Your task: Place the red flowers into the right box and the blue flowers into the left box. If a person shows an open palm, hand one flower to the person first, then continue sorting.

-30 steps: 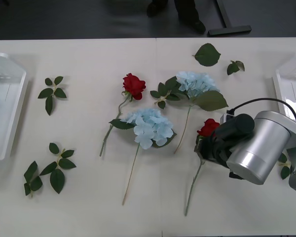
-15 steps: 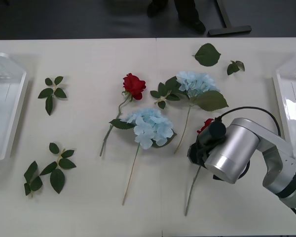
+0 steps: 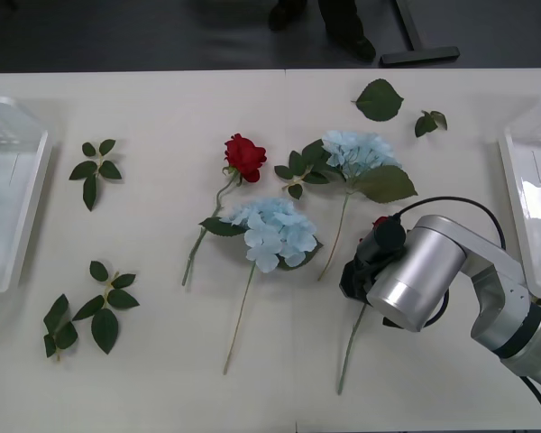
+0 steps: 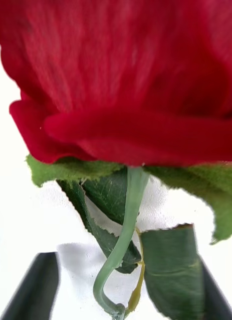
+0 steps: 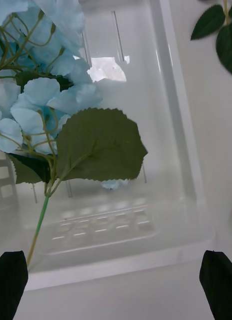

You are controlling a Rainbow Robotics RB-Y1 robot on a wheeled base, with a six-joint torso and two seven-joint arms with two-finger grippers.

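The right gripper (image 4: pixel 123 300) hung low over the bench (image 3: pixel 162 379), its black fingers (image 4: pixel 35 285) spread to either side of the red rose's (image 4: pixel 126 80) thin, kinked green stem (image 4: pixel 127 220), the velvety bloom just beyond the fingertips. The rose looked light and soft, its petals easily crushed, so the stiffer stem just below the serrated leaves seemed the place to pinch. The left gripper (image 5: pixel 116 287), fingers also spread, hovered over the clear plastic left box (image 5: pixel 181 150), where a papery blue hydrangea (image 5: pixel 40 95) lay beyond them.
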